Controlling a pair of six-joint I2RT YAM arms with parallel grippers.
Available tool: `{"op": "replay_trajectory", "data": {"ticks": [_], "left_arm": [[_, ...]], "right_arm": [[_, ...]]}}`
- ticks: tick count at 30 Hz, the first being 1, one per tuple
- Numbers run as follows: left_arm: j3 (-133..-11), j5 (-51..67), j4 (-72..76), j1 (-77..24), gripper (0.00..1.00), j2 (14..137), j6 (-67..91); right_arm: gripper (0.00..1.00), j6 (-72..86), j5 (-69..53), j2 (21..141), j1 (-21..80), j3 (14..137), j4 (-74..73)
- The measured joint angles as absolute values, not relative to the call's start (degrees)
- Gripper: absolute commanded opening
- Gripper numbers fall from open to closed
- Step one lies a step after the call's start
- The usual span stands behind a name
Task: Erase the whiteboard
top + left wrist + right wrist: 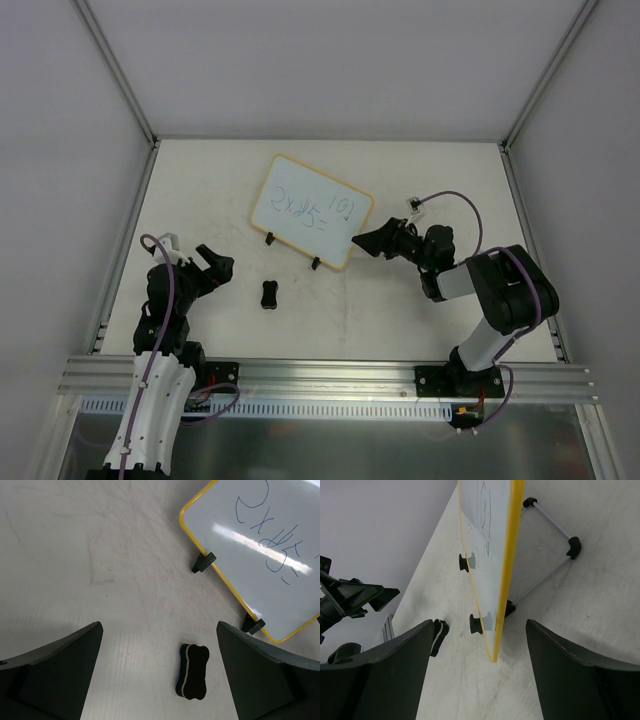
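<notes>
Whiteboard point(310, 210): I read blue "2x…=", the rest unclear. Left fingers point(215, 262) wide, empty. Right fingers point(365, 242) apart, straddling its yellow edge, clear of it.

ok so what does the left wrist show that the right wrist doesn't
Only left wrist: the board seen from the front, its blue sum readable.
Only right wrist: the wire stand behind the board, which is seen edge-on, and the left arm beyond.
Both: the board, its two black feet and the eraser on the table.
</notes>
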State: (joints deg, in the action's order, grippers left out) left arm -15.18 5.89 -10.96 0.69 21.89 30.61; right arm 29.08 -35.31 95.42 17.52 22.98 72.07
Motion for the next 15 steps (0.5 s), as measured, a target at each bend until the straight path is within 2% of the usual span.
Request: {"op": "replay_trajectory", "data": {"ticks": [6, 11, 15], "left_arm": [[-14.94, 5.74, -10.87, 0.69, 0.99, 19.68, 30.09], [-14.63, 5.8, -10.87, 0.69, 0.99, 19.09, 29.5], [-14.24, 5.82, -10.87, 0.69, 0.99, 19.09, 29.32]], "right_arm": [[0.56, 29.17, -35.46, 100.55, 18.63, 27.86, 73.1], [0.5, 29.32, -35.86, 104.27, 19.62, 30.3, 73.41], [0.32, 29.39, -36.07, 106.67, 20.29, 31.97, 73.52]]}}
